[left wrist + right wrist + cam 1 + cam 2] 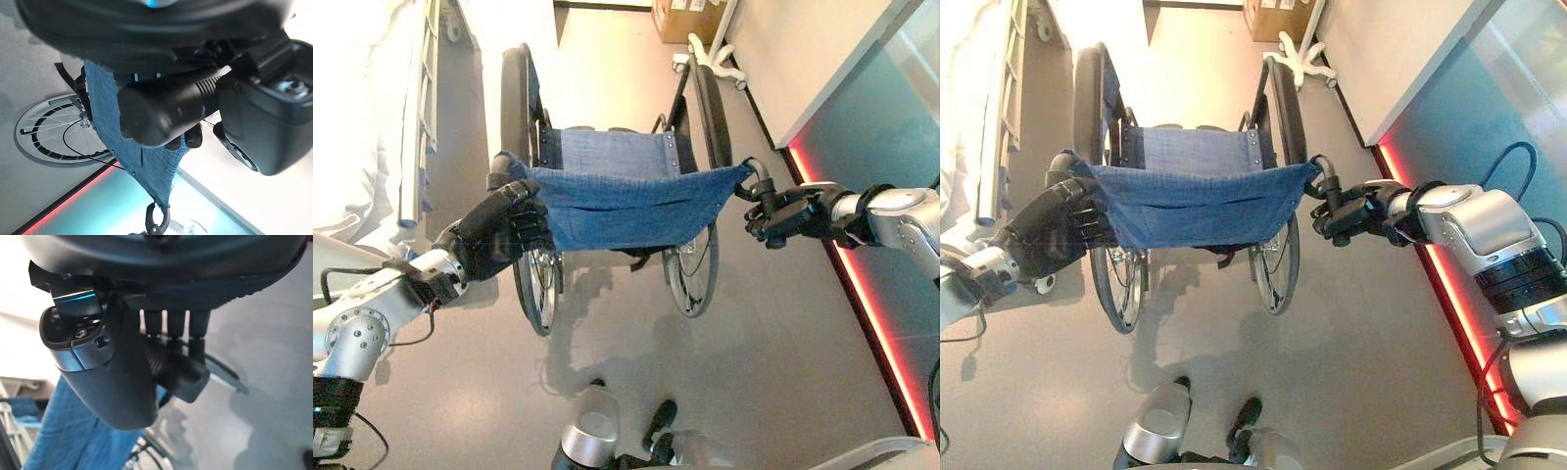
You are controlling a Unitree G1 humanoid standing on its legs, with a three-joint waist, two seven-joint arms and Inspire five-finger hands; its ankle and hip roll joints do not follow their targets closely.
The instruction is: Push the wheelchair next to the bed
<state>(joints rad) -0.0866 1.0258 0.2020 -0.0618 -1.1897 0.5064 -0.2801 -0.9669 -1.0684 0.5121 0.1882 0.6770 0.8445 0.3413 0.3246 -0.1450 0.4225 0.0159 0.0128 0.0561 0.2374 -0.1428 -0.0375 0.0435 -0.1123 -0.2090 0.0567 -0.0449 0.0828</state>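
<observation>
My left hand (494, 240) and right hand (781, 215) curl around the black push handles of the blue-denim-backed, dark-wheeled wheelchair (617, 201), which stands just beside the white bed (362, 127).

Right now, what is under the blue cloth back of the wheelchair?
Under the blue cloth back you can see two spoked wheels and grey floor. The cloth hides the frame parts behind it.
</observation>
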